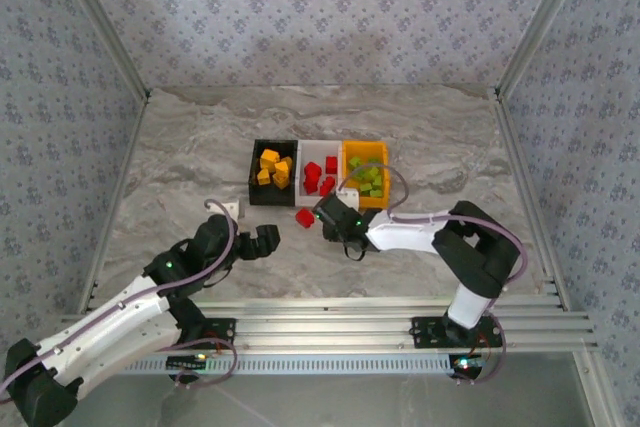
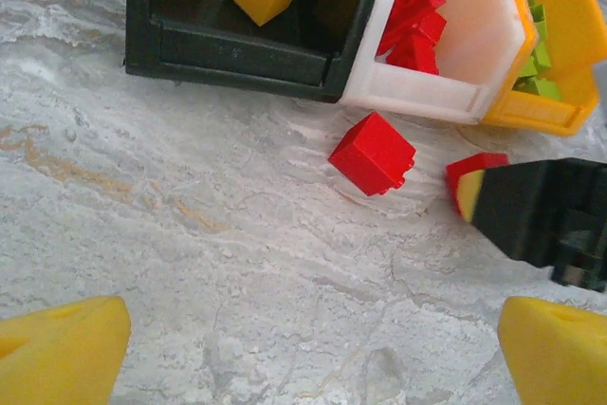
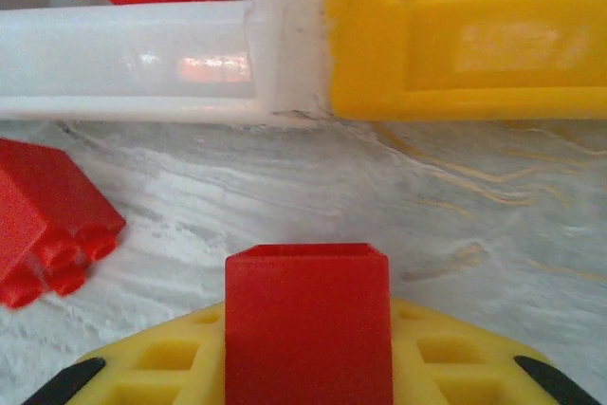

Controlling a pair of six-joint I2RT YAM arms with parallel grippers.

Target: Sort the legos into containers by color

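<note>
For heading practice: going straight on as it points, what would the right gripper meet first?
Probably the table top, led by its red brick; depth unclear.

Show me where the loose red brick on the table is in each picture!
Top external: the loose red brick lies near the middle, just in front of the white bin.
Left wrist: right of centre, below the white bin's front wall.
Right wrist: at the left edge, below the white bin's wall.
Shared landmark: the white bin.
</note>
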